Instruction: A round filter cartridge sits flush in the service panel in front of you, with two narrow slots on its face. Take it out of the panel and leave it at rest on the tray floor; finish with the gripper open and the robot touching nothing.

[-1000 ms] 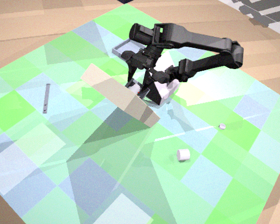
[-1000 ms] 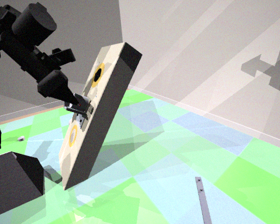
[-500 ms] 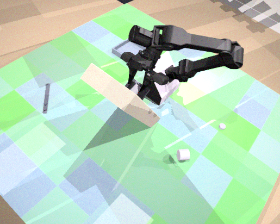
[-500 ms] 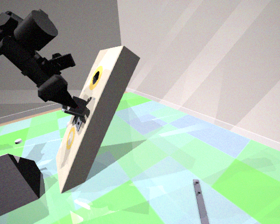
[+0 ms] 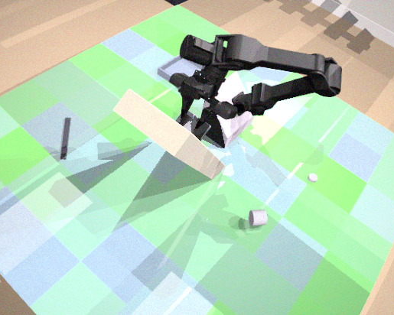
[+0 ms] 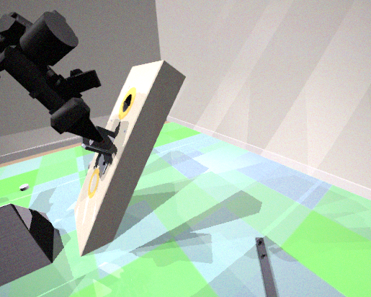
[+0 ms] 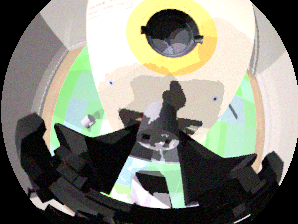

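Observation:
The service panel [image 5: 155, 128] [image 6: 139, 144] [image 7: 112, 60] stands tilted. Its upper yellow ring surrounds an open dark round socket [image 6: 127, 103] [image 7: 171, 33] with side notches. A lower yellow ring [image 6: 91, 194] has a pale centre. Below the socket, a pale round cartridge [image 7: 159, 117] with two dark slots on its end face is at a small dark bracket on the panel. My gripper [image 5: 193, 123] [image 6: 108, 145] [image 7: 158, 131] is shut on it, one finger on each side. The cartridge is mostly hidden in the top and exterior views. The blue-grey tray [image 5: 164, 75] lies behind the panel, partly hidden by the arm.
A pale cylinder [image 5: 258, 218] [image 7: 88, 121] and a small white disc [image 5: 313, 177] [image 6: 24, 187] lie on the mat. A dark bar [image 5: 65, 138] [image 6: 265, 268] lies beyond the panel's far side. A pale faceted block [image 5: 236, 129] stands close beside the gripper.

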Tool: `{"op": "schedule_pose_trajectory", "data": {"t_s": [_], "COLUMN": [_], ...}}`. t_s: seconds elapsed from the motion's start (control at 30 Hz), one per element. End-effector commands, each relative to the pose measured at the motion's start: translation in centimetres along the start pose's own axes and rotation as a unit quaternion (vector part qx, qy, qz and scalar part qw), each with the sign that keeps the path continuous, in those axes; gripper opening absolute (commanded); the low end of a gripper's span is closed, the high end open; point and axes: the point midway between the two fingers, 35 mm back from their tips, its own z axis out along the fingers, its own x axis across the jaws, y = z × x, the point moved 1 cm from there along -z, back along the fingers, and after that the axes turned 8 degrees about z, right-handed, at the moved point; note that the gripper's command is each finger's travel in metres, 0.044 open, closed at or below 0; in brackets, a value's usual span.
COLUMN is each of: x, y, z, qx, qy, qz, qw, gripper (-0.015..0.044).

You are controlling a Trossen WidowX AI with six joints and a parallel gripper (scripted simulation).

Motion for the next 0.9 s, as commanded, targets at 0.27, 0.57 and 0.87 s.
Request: {"op": "schedule_pose_trajectory", "data": {"t_s": [0.27, 0.57, 0.87], "x": [0.1, 0.0, -1.0], "y": [2.1, 2.3, 2.4], "z": [-2.7, -7.6, -9.8], "qx": [-0.008, -0.015, -0.017], "qy": [-0.004, -0.009, -0.009], "qz": [-0.001, 0.01, 0.012], "qw": [1.0, 1.0, 1.0], "gripper": [0.0, 0.0, 0.0]}}
